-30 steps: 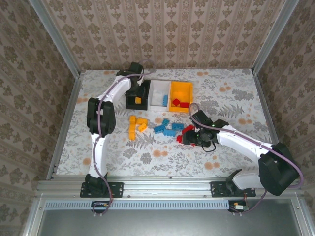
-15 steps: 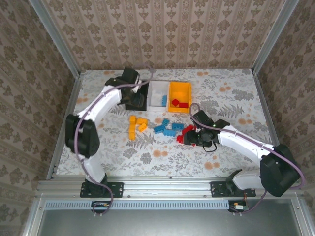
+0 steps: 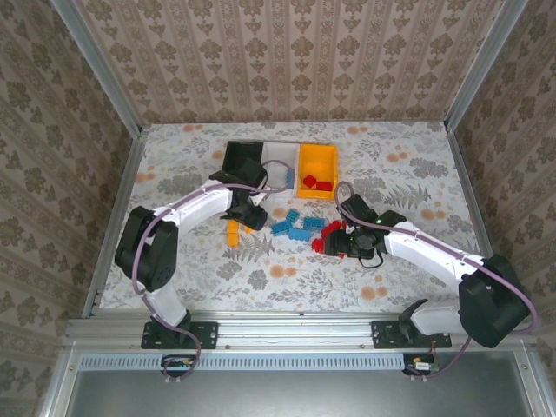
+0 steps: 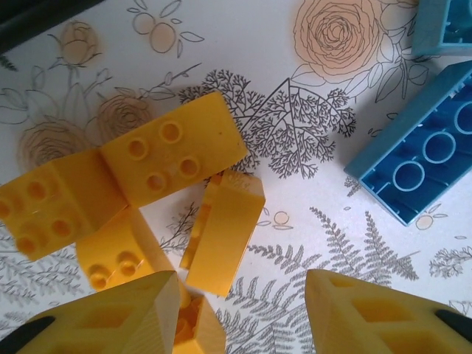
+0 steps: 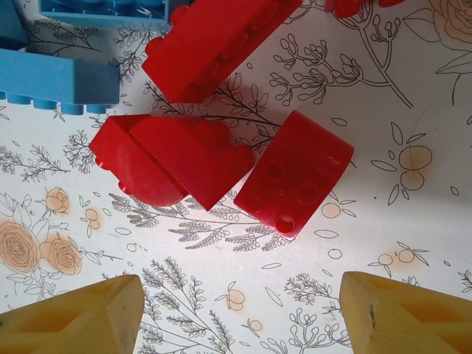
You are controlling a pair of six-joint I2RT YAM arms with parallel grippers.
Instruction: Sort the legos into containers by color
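Observation:
My left gripper (image 3: 251,217) hangs open low over the orange-yellow legos (image 4: 172,154); one brick (image 4: 222,231) lies on its side just ahead of the left finger (image 4: 110,317), and nothing is between the jaws. My right gripper (image 3: 340,241) stands open just short of the red legos (image 5: 295,173), bare cloth between its fingertips (image 5: 405,317). Light blue legos (image 3: 295,227) lie between the two piles. At the back stand the black container (image 3: 241,155), the white container (image 3: 276,156) holding a blue brick (image 3: 289,178), and the orange-yellow container (image 3: 318,158) holding red bricks (image 3: 318,182).
A floral cloth (image 3: 391,174) covers the table, with metal rails along both sides and papered walls behind. Blue bricks (image 4: 424,173) lie right of the left gripper, and others (image 5: 59,85) up-left of the right gripper.
The left arm has swung back from the black container to the yellow bricks. The right arm has stayed over the red bricks.

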